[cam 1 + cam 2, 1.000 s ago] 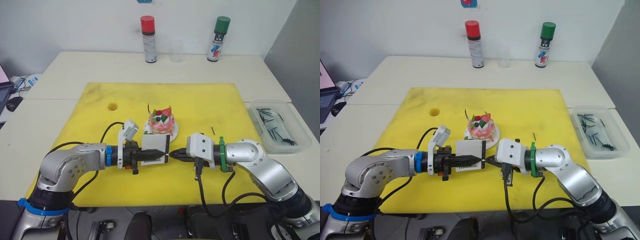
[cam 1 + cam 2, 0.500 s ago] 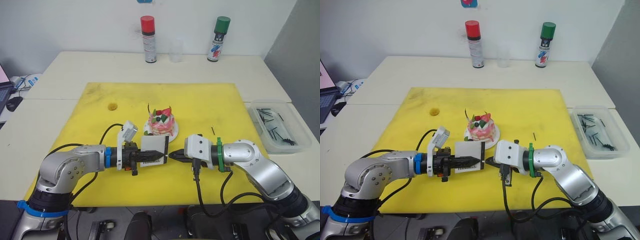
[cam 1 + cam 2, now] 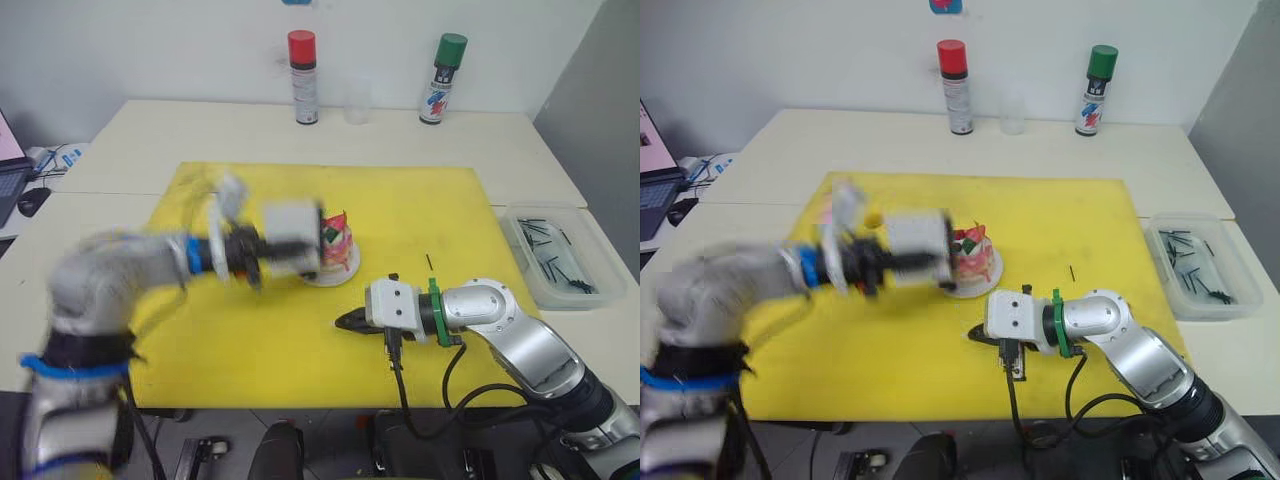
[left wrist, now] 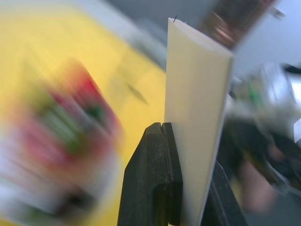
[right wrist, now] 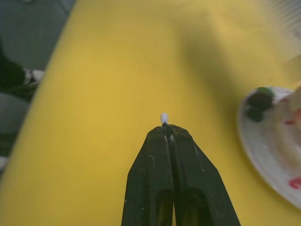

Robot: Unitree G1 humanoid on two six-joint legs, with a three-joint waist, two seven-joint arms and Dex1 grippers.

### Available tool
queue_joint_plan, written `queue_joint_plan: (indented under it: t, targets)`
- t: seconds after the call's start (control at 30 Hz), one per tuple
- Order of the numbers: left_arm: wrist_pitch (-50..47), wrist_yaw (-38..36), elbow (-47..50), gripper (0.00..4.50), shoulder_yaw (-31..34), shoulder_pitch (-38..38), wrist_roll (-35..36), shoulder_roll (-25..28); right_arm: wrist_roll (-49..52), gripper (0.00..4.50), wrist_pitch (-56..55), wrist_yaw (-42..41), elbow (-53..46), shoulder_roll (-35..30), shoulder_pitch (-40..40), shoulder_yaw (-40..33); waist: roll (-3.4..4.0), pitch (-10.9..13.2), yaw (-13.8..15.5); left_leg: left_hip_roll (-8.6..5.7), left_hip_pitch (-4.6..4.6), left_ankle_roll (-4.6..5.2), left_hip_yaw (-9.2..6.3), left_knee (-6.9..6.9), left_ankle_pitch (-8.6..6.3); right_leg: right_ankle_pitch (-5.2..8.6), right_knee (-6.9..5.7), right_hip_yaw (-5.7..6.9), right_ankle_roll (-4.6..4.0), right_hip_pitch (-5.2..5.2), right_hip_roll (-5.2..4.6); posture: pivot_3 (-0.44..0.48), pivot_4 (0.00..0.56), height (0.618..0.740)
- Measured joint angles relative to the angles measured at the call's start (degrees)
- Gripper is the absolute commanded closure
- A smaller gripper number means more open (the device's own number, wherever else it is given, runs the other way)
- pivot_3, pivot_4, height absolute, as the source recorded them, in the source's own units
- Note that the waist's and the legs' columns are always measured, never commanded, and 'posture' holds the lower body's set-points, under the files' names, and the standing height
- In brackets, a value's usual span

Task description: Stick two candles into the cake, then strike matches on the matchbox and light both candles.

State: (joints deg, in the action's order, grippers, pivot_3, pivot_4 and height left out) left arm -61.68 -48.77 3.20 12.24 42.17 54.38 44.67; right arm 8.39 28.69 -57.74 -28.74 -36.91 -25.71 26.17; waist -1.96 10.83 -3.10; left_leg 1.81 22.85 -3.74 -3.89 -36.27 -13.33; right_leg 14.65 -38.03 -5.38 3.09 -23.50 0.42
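Left gripper [image 4: 188, 155] clamped on the matchbox [image 3: 291, 235], held edge-on just at 9 o'clock of the cake [image 3: 335, 240] on the yellow mat [image 3: 420, 215]. Right gripper [image 5: 165, 126] pinched tight on 1 match [image 5: 163, 117], only its pale tip showing, at 5 o'clock of the cake. Probably light, brittle; best gripped low on the shaft

Matt yellow mat [image 3: 420, 210], matt white card matchbox [image 4: 195, 117], glossy clear plastic tray [image 3: 560, 258].

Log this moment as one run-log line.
left gripper: shut on matchbox, beside cake | right gripper: shut on match, over mat
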Motion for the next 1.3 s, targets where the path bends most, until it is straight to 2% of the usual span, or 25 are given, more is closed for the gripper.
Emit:
queue_joint_plan:
  t: [0.07, 0.13, 0.2, 0.3, 0.37, 0.53, 0.73, 0.87, 1.3]
  targets:
    - [0.0, 1.5, -3.4, 4.5, 5.7, 7.0, 1.8, 1.5, 0.0, 4.49, -0.7, -1.4, 0.6, -0.8, -0.9, -0.3, 0.02, 0.0, -0.5, 0.0, -0.03, 0.0, 0.13, 0.02, -0.01, 0.0, 0.05, -0.15, 0.02, 0.0, -0.03, 0.0, 0.15, 0.74]
    - [-1.5, 2.1, -2.9, 4.5, 8.6, 7.7, 4.6, 1.6, 0.1, 4.49, -0.9, -2.0, 1.6, -0.6, -2.7, -0.8, 0.21, -0.1, -0.7, -0.01, -0.06, 0.0, 0.22, 0.07, -0.01, 0.02, 0.03, -0.2, 0.01, 0.01, -0.08, 0.0, 0.15, 0.74]
    - [-4.1, 2.2, -0.7, 4.5, 8.2, 2.7, 6.0, 1.9, 0.1, 4.49, -0.9, -2.0, 2.1, -0.1, -4.2, -1.7, 0.26, -0.1, -0.8, -0.01, -0.01, -0.01, 0.13, 0.17, -0.01, 0.05, -0.03, -0.14, -0.05, -0.09, -0.07, 0.0, 0.15, 0.74]
    - [-7.4, -0.3, 5.1, 4.5, 4.5, -11.3, 6.1, 4.5, 1.3, 4.49, -0.3, -1.9, 2.0, -0.1, -4.3, -3.3, 0.25, -0.1, -1.2, 0.01, 0.08, -0.02, 0.11, 0.21, -0.02, -0.01, -0.1, -0.14, -0.35, -0.22, -0.07, 0.0, 0.15, 0.74]
    - [-7.8, -1.8, 8.3, 4.5, 1.9, -17.7, 5.3, 5.2, 2.2, 4.49, 1.0, -1.7, 1.5, -0.1, -4.2, -4.5, 0.11, 0.0, -1.1, 0.02, 0.18, -0.03, 0.05, 0.2, -0.02, -0.02, -0.14, -0.06, -0.44, -0.33, -0.06, 0.0, 0.15, 0.74]
    - [-4.7, -2.6, 14.8, 4.5, -2.1, -23.1, 2.2, 5.4, 4.3, 4.49, 3.5, -0.6, -1.8, -0.1, -4.1, -5.9, 0.07, 0.0, 0.1, 0.01, 0.09, -0.03, 0.04, 0.16, -0.02, 0.12, -0.07, -0.05, -0.18, -0.18, -0.07, 0.0, 0.15, 0.74]
    - [-4.0, -2.2, 17.4, 4.5, -8.1, -24.0, 1.1, 2.3, 3.7, 4.49, 4.2, 1.4, -3.2, 0.0, -3.7, -5.0, 0.06, 0.0, 0.1, 0.0, -0.01, -0.02, 0.1, 0.01, -0.01, 0.13, -0.1, -0.14, -0.23, -0.07, -0.05, 0.0, 0.15, 0.74]
    - [-4.1, -2.0, 17.2, 4.5, -9.3, -23.2, 1.1, 0.1, 2.8, 4.49, 4.2, 2.8, -3.8, 0.1, -3.4, -4.3, 0.06, 0.0, 0.0, 0.01, 0.01, -0.02, 0.09, 0.01, -0.01, 0.03, -0.1, -0.13, -0.07, -0.08, -0.03, 0.0, 0.15, 0.74]
    - [-4.4, -2.6, 15.2, 4.5, -10.8, -20.4, 1.1, -0.8, 1.7, 4.49, 4.0, 3.1, -5.4, -0.3, -1.1, -3.0, 0.06, 0.0, 0.0, 0.0, 0.02, -0.02, 0.08, 0.04, -0.01, 0.03, -0.08, -0.13, -0.07, -0.08, -0.03, 0.0, 0.15, 0.74]
